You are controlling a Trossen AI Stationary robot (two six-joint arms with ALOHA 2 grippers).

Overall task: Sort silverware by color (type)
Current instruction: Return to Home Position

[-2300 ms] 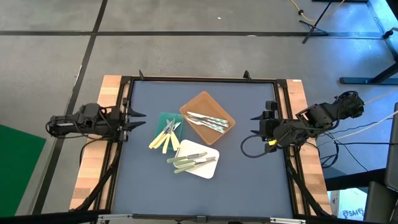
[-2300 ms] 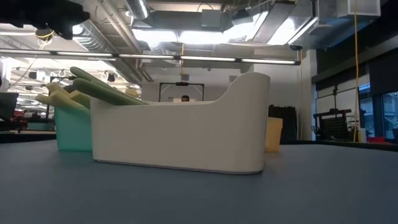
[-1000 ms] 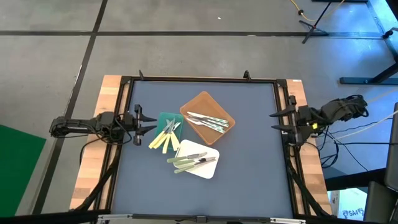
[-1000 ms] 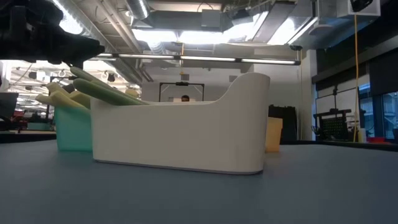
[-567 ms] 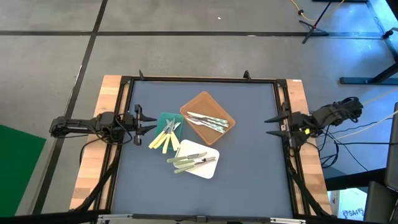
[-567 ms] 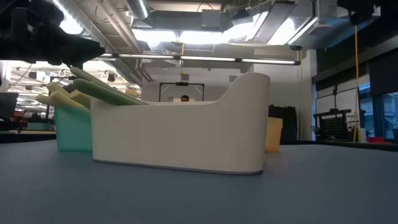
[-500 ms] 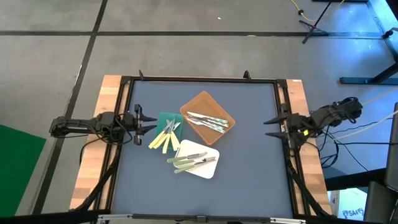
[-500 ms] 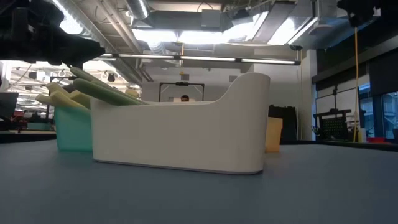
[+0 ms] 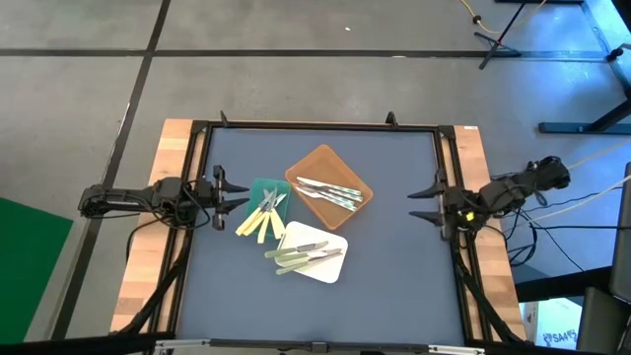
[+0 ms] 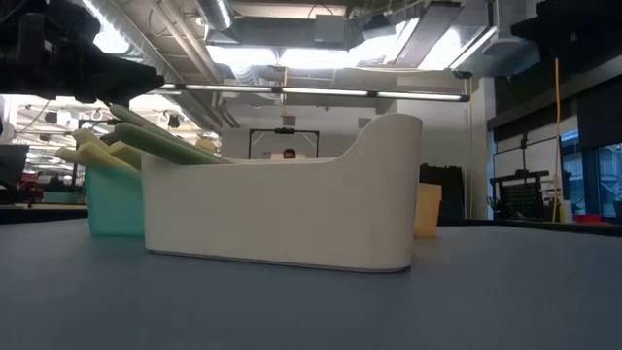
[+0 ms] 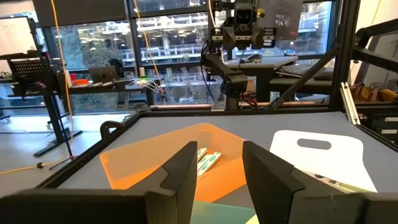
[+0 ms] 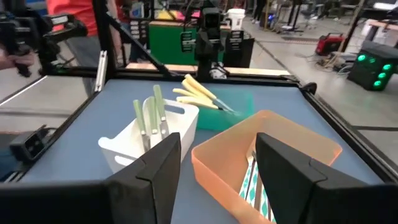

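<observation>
Neatly sorted, grippers part open

Yellow-handled silverware [image 9: 254,225] lay in the green tray [image 9: 259,187], handles overhanging; green-handled pieces [image 9: 301,258] filled the white tray [image 9: 325,272], blue-striped pieces [image 9: 330,192] the brown tray [image 9: 320,163]. The left gripper [image 9: 222,197] and right gripper [image 9: 419,207] hung at opposite sides of the table [image 9: 394,281], jaws partly open, empty.

Overhead, level, opposed wrists; shared trays [image 9: 321,162]

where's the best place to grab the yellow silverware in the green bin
Probably the pale handles. The yellow silverware lies tilted, with its handles sticking up past the green bin's rim and its metal ends inside. Come from above with the open left gripper, which hovers near that bin, and close the fingers across one handle.
</observation>
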